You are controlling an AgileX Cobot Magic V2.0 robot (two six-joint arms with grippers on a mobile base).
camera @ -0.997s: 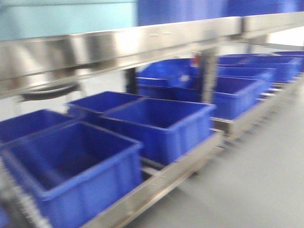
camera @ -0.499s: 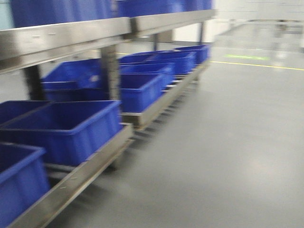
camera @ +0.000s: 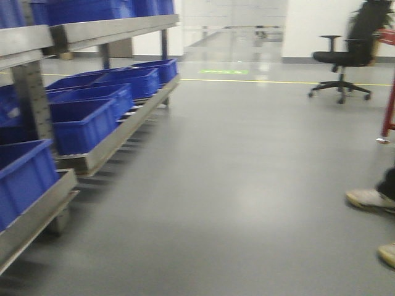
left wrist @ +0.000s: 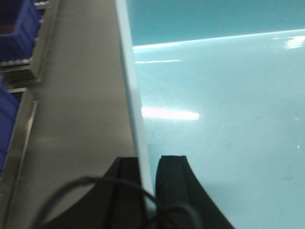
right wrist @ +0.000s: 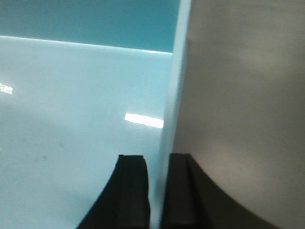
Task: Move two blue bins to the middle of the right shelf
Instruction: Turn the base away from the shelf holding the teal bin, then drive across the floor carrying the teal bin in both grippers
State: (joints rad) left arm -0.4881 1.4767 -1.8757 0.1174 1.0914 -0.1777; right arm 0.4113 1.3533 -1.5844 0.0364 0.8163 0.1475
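While dark royal-blue plastic bins (camera: 83,126) line the stainless-steel shelf (camera: 117,28) at nine o'clock, the left end effector (left wrist: 149,162) and right end effector (right wrist: 157,162) each clamp a wall of the pale sky-blue plastic bin (left wrist: 214,119) between them.

Front view: low mount, faced far along the grey floor (camera: 234,185). Shelf rack (camera: 34,105) with dark blue bins (camera: 80,123) on the left, office chair (camera: 345,58) far right.
Left wrist view: very near, looked down past the left gripper (left wrist: 148,164), jaws astride one wall of the pale blue bin (left wrist: 228,119). Grey floor and shelf rack at left.
Right wrist view: equally near, over the right gripper (right wrist: 156,162) on the opposite wall. Bin interior at left, grey floor at right.
Shared: both wrist views, the bin interior; front and left wrist views, grey floor and shelf rack.
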